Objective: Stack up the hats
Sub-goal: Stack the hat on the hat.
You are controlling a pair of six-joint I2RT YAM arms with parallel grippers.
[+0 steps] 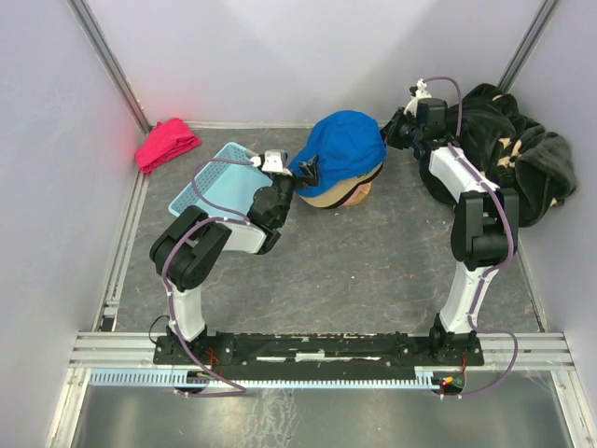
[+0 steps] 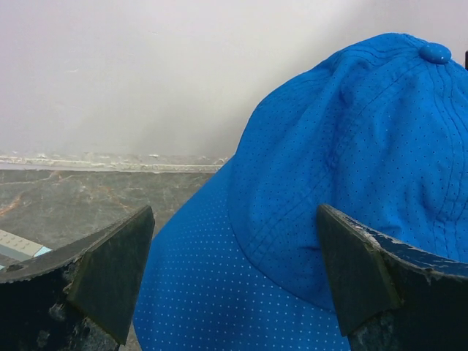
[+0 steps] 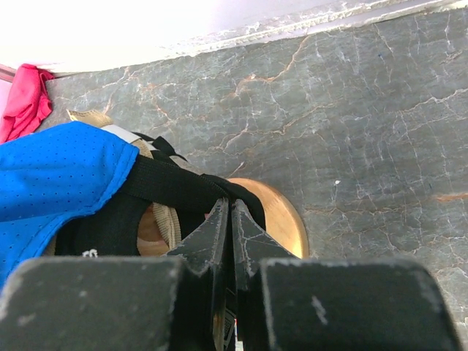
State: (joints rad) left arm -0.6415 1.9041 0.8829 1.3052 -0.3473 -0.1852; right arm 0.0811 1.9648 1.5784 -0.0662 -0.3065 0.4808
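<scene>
Right fingers (image 3: 208, 245) pressed together, seemingly pinching black hat (image 3: 164, 186).

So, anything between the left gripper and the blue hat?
Nothing visible: the left gripper is open with the blue hat, already topping the stack, right between its fingers. The right gripper is shut on the black hat underneath.

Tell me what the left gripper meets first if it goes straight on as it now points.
The blue cap. The left gripper is open, and the cap's brim and crown fill the gap ahead of its fingers, so it would likely push into that fabric first; its distance is unclear.
</scene>
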